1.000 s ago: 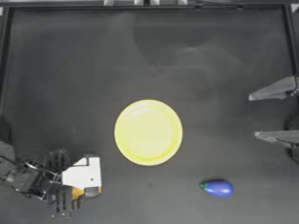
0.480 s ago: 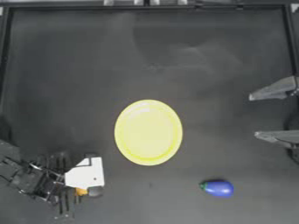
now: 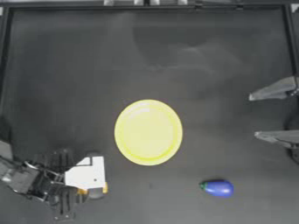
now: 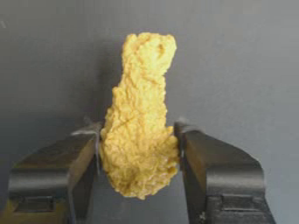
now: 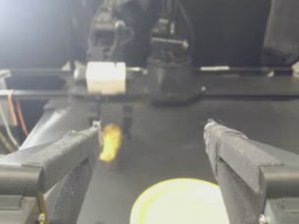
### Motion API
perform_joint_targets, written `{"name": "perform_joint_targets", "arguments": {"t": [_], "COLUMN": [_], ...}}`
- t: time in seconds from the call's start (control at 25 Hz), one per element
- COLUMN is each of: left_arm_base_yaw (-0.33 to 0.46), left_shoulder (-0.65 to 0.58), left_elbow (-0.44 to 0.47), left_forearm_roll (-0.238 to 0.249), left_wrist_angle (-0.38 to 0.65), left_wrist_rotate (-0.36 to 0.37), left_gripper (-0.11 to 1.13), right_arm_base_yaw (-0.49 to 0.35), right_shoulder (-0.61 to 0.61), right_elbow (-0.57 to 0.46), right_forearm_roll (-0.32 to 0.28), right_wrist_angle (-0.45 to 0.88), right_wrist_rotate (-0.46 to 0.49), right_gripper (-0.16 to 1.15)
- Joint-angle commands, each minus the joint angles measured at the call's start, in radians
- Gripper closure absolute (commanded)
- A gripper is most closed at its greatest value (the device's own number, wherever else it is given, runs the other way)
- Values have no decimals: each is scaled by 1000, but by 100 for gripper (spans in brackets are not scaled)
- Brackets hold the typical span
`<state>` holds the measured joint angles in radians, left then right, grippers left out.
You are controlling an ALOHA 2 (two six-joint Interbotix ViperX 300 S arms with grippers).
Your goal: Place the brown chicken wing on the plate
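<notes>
Top view: the left gripper [image 3: 88,190] sits beside the lower-left rim of the light yellow round plate [image 3: 147,132] on the dark matte table [image 3: 175,57]; the right gripper [image 3: 271,114] waits well right of the plate, jaws spread.

Left wrist view: the jaws pinch the golden-brown, lumpy, breaded chicken wing [image 4: 140,148] at its thick end; its long axis runs outward from the jaws, narrow end farthest.

Right wrist view: the wing [image 5: 110,142] hangs beyond the plate [image 5: 181,202].

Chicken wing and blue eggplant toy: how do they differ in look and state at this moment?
The chicken wing is golden-brown, lumpy and long; the blue eggplant toy is smooth and rounded with a green tip. The wing sits between the left gripper's jaws; the eggplant lies free on the table. Both are off the yellow plate.
</notes>
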<state>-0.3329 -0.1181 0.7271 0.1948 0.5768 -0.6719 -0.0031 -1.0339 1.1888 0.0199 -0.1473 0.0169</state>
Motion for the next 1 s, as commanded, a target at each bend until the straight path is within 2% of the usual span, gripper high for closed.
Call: {"name": "perform_joint_targets", "arguments": {"t": [0.04,0.2,0.44,0.68,0.88,1.0], "left_arm_base_yaw": [63,155,262,342,385,408], "left_shoulder": [-124,-170,-175,-86,-3,40], "left_elbow": [-29,-31,-87,-166,-202,-215], "left_forearm_roll": [37,60,51,40,11,-15], "left_wrist_angle": [0,2,2,-12,-117,-146], "left_wrist_rotate": [3,35,206,333,408,445], "left_gripper": [86,87,94,95,95,95], "right_arm_base_yaw": [0,0,0,0,0,0], "right_shoulder": [5,5,5,5,5,5], "right_elbow": [-5,5,8,8,9,11], "right_forearm_roll": [3,3,3,3,3,9], "right_wrist_angle": [-9,-21,-25,-26,-26,-25], "right_wrist_rotate": [2,3,2,3,3,6], "right_gripper": [-1,-1,-1,-1,-1,-1]}}
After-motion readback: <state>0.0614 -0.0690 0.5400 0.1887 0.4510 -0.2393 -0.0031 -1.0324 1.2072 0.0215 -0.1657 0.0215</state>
